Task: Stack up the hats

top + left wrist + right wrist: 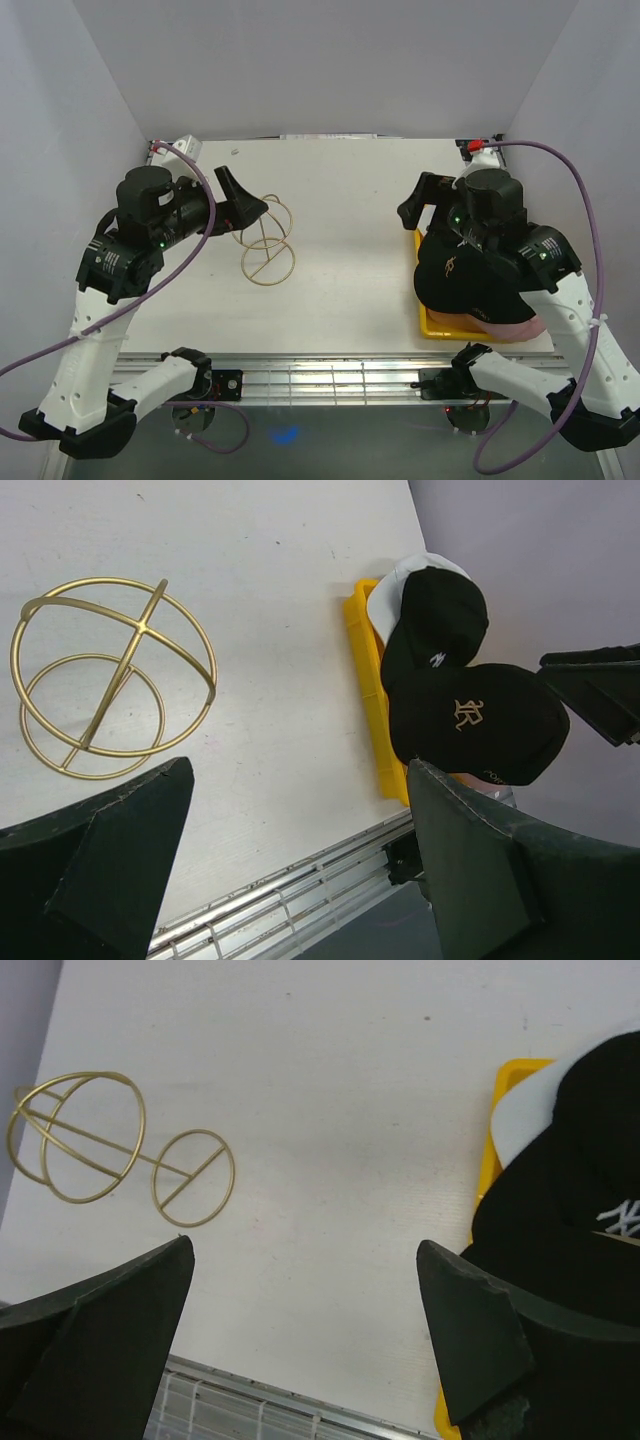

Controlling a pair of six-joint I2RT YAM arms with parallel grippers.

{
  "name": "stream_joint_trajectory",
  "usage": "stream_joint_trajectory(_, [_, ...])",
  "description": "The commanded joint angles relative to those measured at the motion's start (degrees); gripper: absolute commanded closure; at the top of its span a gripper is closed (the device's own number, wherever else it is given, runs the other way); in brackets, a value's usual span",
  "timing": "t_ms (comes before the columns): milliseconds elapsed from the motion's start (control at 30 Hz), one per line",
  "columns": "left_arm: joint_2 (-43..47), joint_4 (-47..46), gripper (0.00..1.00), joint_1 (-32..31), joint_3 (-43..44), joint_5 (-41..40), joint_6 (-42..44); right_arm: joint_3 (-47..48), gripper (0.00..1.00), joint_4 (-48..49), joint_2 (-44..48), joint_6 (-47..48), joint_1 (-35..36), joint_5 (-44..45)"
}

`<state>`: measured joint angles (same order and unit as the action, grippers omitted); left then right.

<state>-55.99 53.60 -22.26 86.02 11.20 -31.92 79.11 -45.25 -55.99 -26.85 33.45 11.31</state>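
Markings: the gold-marked black cap point(482, 725) carries a small ornate gold letter on its front, resembling an R but not surely readable. The white-marked black cap point(440, 615) carries a small white interlocked mark resembling NY.
Hats: fabric baseball caps with rounded crowns and curved brims.
Stack order: the gold-marked black cap overlaps the white-marked one. A white cap point(388, 598) shows beneath them at the far end, and a pink cap point(520, 327) shows at the near end.
Location: the hats lie on the tray point(362, 650) at the right side of the surface point(270, 570).
Tray: yellow, rectangular, with a raised rim.
Wire stand point(136, 640): gold metal hoops, standing upright at the left of the surface.
Left gripper point(300, 870): fingers wide apart, holding nothing, above the stand.
Right gripper point(300, 1350): fingers wide apart, holding nothing, beside the hats.
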Motion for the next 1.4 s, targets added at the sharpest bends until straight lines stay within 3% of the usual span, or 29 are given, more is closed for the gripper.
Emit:
stream_joint_trajectory(0, [-1.0, -0.3, 0.02, -0.2, 2.2, 0.8, 0.8, 6.3, 0.01, -9.6, -1.9, -2.9, 0.2, 11.6])
stream_joint_trajectory(167, [-2.3, -2.5, 0.02, -0.2, 1.8, 2.9, 0.7, 10.1, 0.0, -24.0, -3.1, -9.5, 0.2, 23.5])
stream_joint_trajectory(300, [-2.7, -3.5, 0.02, -0.2, 1.5, 3.6, 1.2, 11.2, 0.0, -29.6, -1.4, -13.4, 0.1, 29.4])
stream_joint_trajectory(433, [-3.2, -4.4, 0.02, -0.2, 1.3, 3.9, 1.7, 7.8, 0.07, -29.6, 1.4, -13.6, -1.5, 28.6])
stream_joint_trajectory(667, [-4.4, -4.9, 0.02, -0.2, 1.6, 5.1, 2.6, 5.8, 0.1, -29.6, 0.6, -14.2, -3.9, 30.5])
stream_joint_trajectory(1367, [-5.2, -5.6, 0.02, -0.2, -1.1, 5.1, 3.0, -3.3, 0.09, -29.2, 2.5, -14.5, -9.8, 30.6])
